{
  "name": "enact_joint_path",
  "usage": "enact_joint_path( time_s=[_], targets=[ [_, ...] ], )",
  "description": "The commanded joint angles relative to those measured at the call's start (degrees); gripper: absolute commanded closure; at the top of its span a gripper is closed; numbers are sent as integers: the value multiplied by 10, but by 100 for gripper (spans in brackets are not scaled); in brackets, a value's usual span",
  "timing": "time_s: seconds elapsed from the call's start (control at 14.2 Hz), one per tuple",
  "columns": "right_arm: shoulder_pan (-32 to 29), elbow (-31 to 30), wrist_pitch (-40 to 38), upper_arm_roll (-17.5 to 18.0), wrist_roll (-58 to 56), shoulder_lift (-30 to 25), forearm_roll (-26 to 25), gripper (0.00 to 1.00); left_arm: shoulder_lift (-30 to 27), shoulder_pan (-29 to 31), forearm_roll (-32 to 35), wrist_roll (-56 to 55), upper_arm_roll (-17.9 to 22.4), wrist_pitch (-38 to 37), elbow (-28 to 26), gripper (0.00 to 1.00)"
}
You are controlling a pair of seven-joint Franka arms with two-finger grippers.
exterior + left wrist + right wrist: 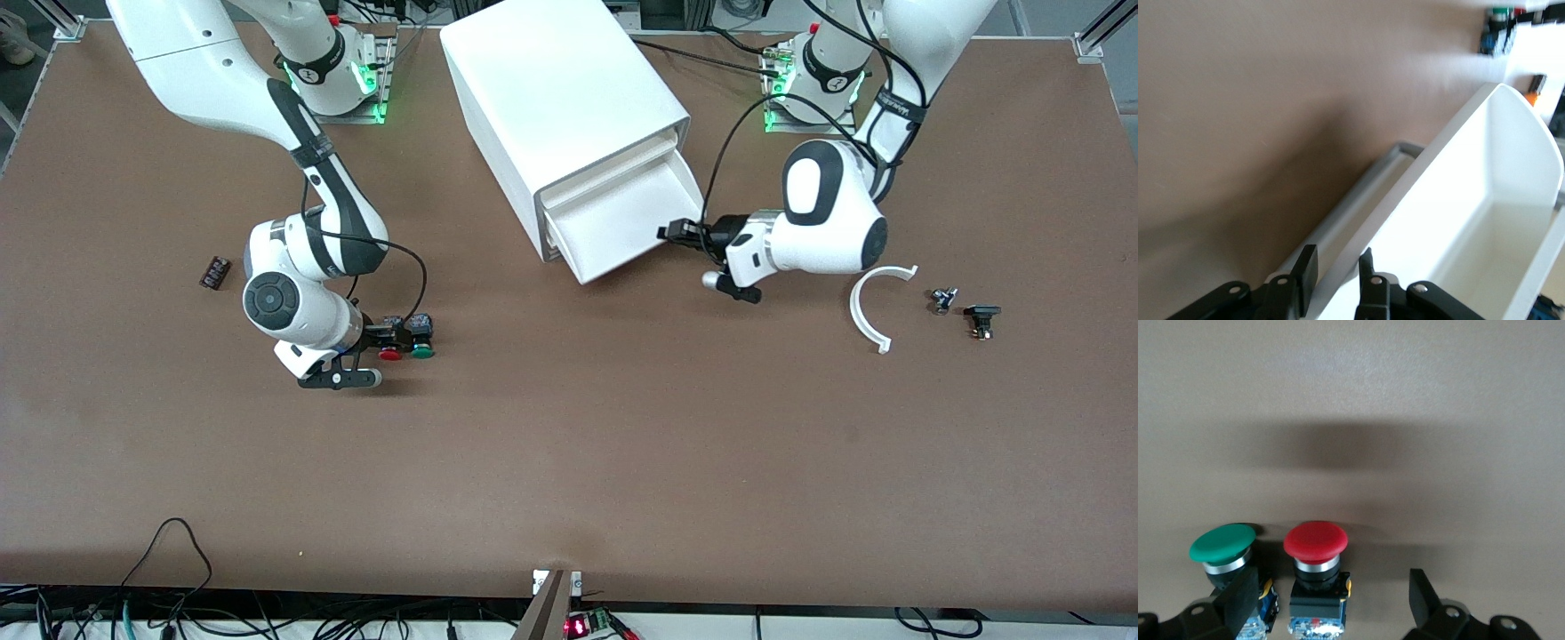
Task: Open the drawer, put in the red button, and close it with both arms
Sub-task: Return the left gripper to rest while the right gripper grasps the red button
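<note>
With the left gripper [1338, 270] pinching the open drawer [627, 222] wall, the spread right gripper [1328, 600] straddles the red button [1315, 550] touching the green button [1221, 550], which closing fingers might snag.

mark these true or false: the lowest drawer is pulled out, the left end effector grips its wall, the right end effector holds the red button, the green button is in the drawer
1. The drawer is pulled out: true.
2. The left end effector is shut on the drawer's wall: true.
3. The right end effector holds the red button: false, its fingers stand open around it.
4. The green button lies in the drawer: false, it sits on the table beside the red one.
</note>
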Motion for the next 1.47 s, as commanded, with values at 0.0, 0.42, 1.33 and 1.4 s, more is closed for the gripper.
enact_joint_path(
  time_s=[0.0,0.42,1.33,1.4],
  targets=[
    [6,-17,10,-1,13,-7,1,0,18,-4,26,-30,8,66,7,72],
    [6,-41,13,-2,5,-20,-1,0,4,5,26,-34,8,90,2,0],
    [5,-127,72,-1,10,-60,-11,9,-145,91,63,-31,64,99,5,0],
    [5,-127,71,-1,11,-60,-11,23,-160,91,117,-32,89,64,22,0]
  ],
)
